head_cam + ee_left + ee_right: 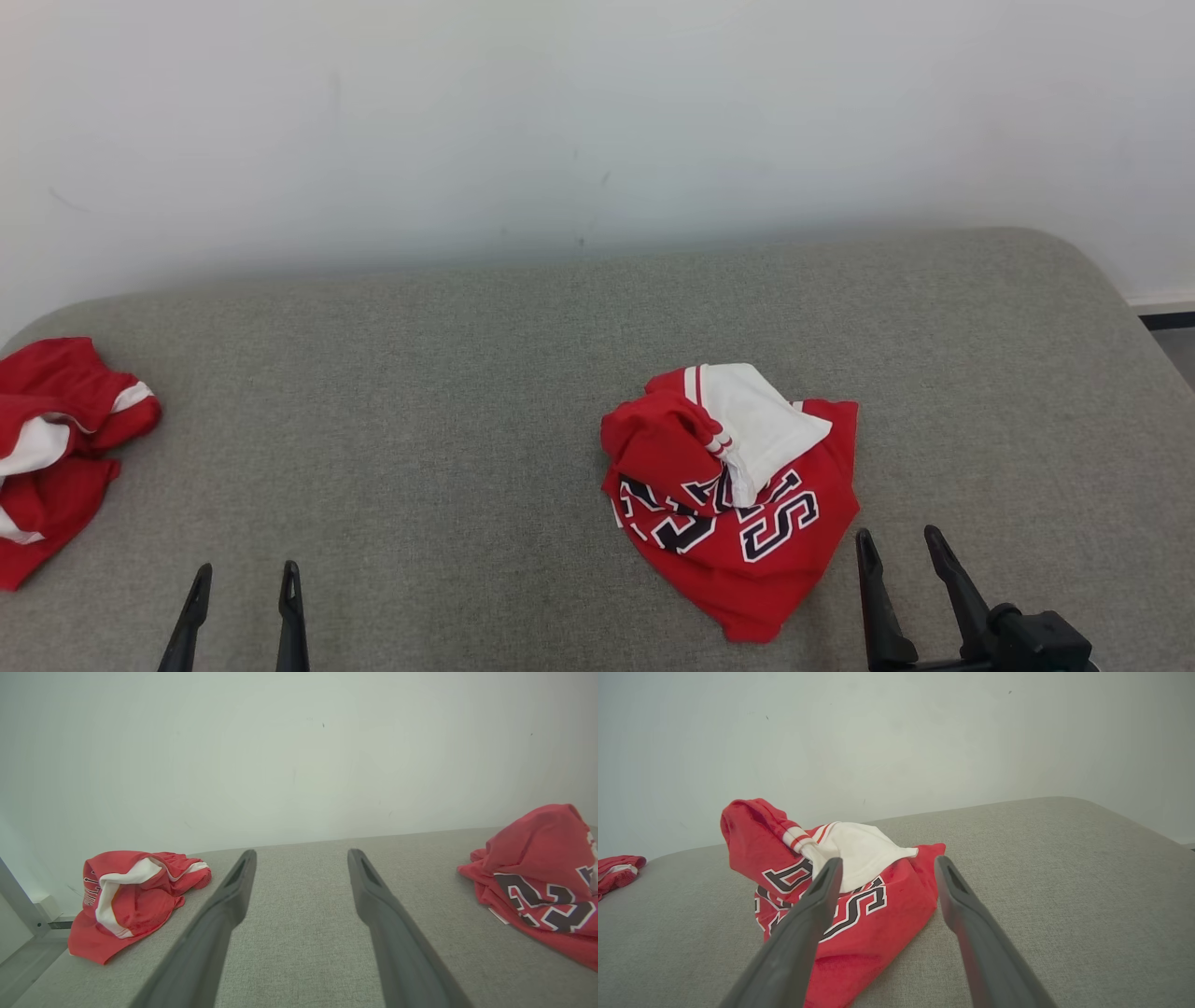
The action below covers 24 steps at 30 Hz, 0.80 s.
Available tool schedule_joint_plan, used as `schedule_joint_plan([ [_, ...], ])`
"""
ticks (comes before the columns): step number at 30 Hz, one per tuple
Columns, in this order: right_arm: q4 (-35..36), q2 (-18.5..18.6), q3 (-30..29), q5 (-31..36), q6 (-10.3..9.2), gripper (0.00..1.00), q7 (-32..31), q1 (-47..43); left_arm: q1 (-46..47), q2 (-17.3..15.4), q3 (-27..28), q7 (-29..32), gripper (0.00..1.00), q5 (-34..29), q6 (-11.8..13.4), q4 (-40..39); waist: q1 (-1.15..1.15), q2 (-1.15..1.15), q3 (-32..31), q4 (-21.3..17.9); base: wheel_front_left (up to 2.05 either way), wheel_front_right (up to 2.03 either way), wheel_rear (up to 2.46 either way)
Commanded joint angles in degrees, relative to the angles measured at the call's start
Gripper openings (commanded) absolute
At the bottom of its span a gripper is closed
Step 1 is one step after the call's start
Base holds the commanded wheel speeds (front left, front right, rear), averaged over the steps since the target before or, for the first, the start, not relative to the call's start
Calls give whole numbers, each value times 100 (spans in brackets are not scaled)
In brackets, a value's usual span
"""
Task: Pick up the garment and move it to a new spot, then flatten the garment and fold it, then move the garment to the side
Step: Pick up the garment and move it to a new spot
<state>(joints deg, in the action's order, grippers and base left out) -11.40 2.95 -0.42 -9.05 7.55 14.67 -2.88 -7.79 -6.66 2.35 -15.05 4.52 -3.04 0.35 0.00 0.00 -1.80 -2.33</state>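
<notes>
Both left gripper (247,567) and right gripper (898,532) gape empty; crumpled red-and-white lettered jersey (747,546) lies beside the right.

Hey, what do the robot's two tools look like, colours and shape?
Both the left tool and right tool have two long, matte dark grey fingers tapering to narrow tips, each with a slot-like recess near the tip. A black mount sits at the right tool's base.

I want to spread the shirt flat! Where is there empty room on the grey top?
The biggest bare stretch of the grey top lies between the red garment at the left edge and the crumpled jersey. More room sits behind the jersey toward the wall, and to its right. Crowded: the jersey's near right, by the right jaws.
</notes>
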Motion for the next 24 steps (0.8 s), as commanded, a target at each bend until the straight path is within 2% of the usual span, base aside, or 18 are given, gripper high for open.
schedule_joint_plan([
  [1, -11, -13, 7, 23, -13, 100, 22, -1, -14, 16, 28, -19, 100, -67, -27, 13, 0, 0, 1, 0, 0, 0, 0],
  [24, -48, -14, 13, 63, -13, 100, 40, 0, -9, 139, 177, -19, 100, -176, -190, 88, 0, 0, 2, -6, 0, 0, 0],
])
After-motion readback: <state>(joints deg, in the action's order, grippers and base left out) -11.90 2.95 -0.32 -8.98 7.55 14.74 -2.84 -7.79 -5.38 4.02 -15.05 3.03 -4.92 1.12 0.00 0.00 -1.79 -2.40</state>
